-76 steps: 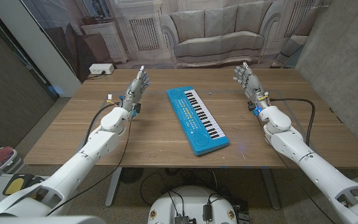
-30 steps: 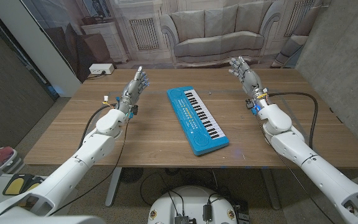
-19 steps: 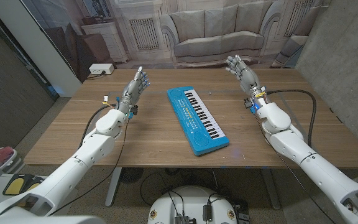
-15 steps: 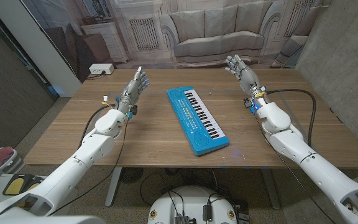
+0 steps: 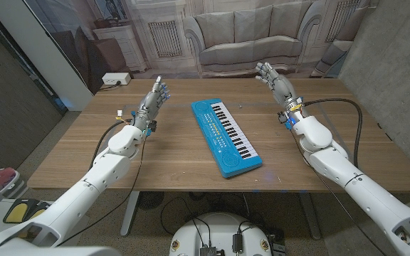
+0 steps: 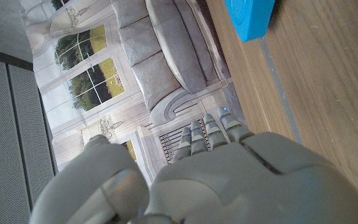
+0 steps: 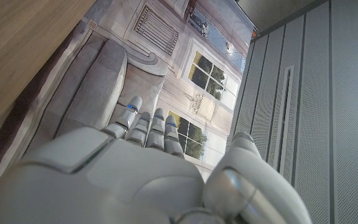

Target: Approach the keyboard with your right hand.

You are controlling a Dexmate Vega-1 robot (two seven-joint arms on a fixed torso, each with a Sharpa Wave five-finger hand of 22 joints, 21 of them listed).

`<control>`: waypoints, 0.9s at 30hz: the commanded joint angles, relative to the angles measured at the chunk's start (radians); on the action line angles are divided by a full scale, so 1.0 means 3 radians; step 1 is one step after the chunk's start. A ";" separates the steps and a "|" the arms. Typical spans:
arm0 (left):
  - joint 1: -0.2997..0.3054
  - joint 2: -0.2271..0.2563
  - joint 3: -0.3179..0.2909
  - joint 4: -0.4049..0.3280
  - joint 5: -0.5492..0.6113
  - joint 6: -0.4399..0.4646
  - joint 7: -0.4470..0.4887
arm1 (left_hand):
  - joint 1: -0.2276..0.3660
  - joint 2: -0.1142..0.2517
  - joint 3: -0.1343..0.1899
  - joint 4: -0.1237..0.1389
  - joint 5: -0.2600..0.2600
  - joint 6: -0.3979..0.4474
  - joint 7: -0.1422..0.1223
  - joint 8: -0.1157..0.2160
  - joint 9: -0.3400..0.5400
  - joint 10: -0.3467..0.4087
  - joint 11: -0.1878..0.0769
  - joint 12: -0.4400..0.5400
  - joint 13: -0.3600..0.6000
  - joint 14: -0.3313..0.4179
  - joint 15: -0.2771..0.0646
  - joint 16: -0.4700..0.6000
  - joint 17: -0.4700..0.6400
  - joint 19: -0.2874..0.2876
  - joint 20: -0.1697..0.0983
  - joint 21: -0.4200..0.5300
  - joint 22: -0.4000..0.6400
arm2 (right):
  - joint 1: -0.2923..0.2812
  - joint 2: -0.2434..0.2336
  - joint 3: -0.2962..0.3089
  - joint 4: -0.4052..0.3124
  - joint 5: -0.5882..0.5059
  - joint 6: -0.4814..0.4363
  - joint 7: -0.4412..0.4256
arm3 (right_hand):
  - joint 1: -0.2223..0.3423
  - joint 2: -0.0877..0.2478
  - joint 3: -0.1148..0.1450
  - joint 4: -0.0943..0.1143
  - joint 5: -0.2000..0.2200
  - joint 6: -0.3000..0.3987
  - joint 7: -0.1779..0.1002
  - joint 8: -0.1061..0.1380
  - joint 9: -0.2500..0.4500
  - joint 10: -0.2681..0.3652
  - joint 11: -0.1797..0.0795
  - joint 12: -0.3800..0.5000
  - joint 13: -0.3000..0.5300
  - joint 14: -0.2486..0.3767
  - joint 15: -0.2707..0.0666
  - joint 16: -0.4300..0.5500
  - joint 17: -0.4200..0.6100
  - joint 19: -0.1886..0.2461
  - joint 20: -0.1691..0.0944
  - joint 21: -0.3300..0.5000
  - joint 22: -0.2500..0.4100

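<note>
Keyboard (image 5: 225, 136) sits mid-counter, angled, blue body with its white keys toward the robot's right side. Going left to right: white box (image 5: 115, 79) on the far-left corner of the counter (image 5: 84, 156); left hand (image 5: 154, 97) raised over the left part of the counter, fingers apart and holding nothing, well apart from the keyboard. Then the keyboard, then the right hand (image 5: 272, 77) up near the far edge, fingers spread and empty, off to the keyboard's right and not touching it. Risk, as I judge it: coming down too steeply could jab the keys or shove the light keyboard askew. A black cable (image 5: 337, 105) loops off the right forearm and could drag on the counter. Nothing stands between hand and keys.
</note>
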 commanded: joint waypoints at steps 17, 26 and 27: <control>-0.0065 -0.0018 -0.0006 0.0186 -0.0037 -0.0102 -0.0148 | -0.0008 0.0009 -0.0035 0.0013 0.0018 0.0049 0.0000 -0.0006 0.0013 0.0047 -0.0019 -0.0007 -0.0002 0.0032 0.0004 -0.0006 0.0018 -0.0018 -0.0090 -0.0023 0.0016 | 0.0137 0.0005 -0.0171 -0.0138 -0.0700 -0.0126 -0.0275 | 0.0008 0.0016 -0.0004 -0.0026 0.0017 0.0036 -0.0029 0.0005 0.0016 0.0028 -0.0025 -0.0006 0.0011 0.0036 -0.0023 -0.0013 0.0011 0.0023 -0.0042 -0.0056 0.0009; -0.0083 -0.0006 -0.0011 0.0185 -0.0035 -0.0082 -0.0141 | -0.0006 0.0013 -0.0041 0.0013 0.0019 0.0062 0.0001 -0.0005 0.0013 0.0060 -0.0026 -0.0007 -0.0002 0.0043 0.0005 -0.0005 0.0017 -0.0012 -0.0090 -0.0030 0.0016 | 0.0160 0.0004 -0.0192 -0.0135 -0.0770 -0.0106 -0.0298 | 0.0002 0.0016 -0.0009 -0.0027 0.0017 0.0040 -0.0034 0.0005 0.0016 0.0026 -0.0027 -0.0010 0.0011 0.0033 -0.0024 -0.0016 0.0012 0.0022 -0.0042 -0.0078 0.0010; -0.0083 -0.0007 -0.0011 0.0184 -0.0035 -0.0085 -0.0140 | -0.0006 0.0014 -0.0042 0.0013 0.0019 0.0064 0.0001 -0.0005 0.0013 0.0063 -0.0027 -0.0006 -0.0002 0.0043 0.0005 -0.0006 0.0017 -0.0013 -0.0089 -0.0031 0.0016 | 0.0161 0.0000 -0.0194 -0.0138 -0.0776 -0.0103 -0.0296 | 0.0001 0.0017 -0.0010 -0.0027 0.0017 0.0039 -0.0036 0.0004 0.0016 0.0027 -0.0027 -0.0010 0.0011 0.0035 -0.0025 -0.0016 0.0012 0.0022 -0.0042 -0.0080 0.0010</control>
